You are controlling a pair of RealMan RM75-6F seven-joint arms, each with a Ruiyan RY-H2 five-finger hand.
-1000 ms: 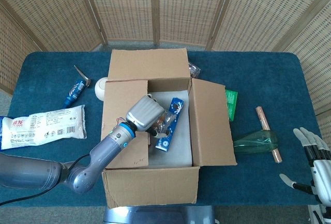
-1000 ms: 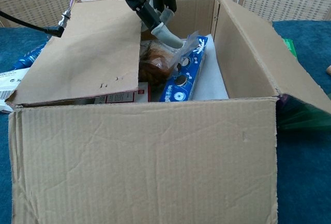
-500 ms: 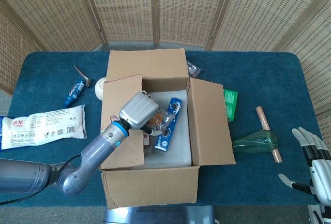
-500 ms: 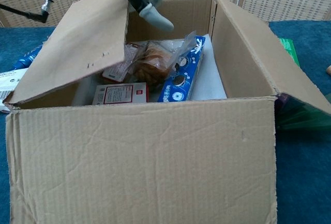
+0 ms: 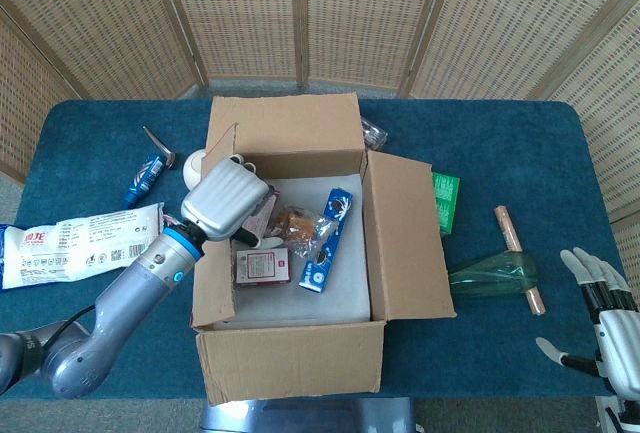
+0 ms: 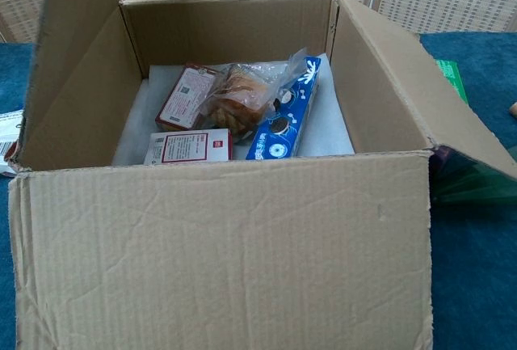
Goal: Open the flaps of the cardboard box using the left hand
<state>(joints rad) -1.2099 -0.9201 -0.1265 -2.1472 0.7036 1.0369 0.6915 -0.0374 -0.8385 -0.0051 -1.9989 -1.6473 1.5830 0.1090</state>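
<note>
The cardboard box (image 5: 290, 358) stands mid-table with its top open. Its back flap (image 5: 285, 123) leans away and its right flap (image 5: 405, 238) is folded outward. The left flap (image 6: 77, 67) stands almost upright. My left hand (image 5: 225, 203) presses against that flap's inner side from above, fingers hooked near its top edge, gripping nothing. Inside lie two red-and-white cartons (image 6: 187, 145), a clear snack bag (image 6: 242, 95) and a blue cookie box (image 6: 287, 115). My right hand (image 5: 605, 323) rests at the table's near right corner, fingers spread and empty.
Left of the box lie a white packet (image 5: 80, 243), a blue tube (image 5: 145, 178) and a white round object (image 5: 195, 168). To the right are a green carton (image 5: 446, 198), a green bottle (image 5: 495, 275) and a copper tube (image 5: 520, 258).
My left hand has swung left and up out of the box, lifting the left flap from nearly flat over the contents to almost upright. The right hand has not moved.
</note>
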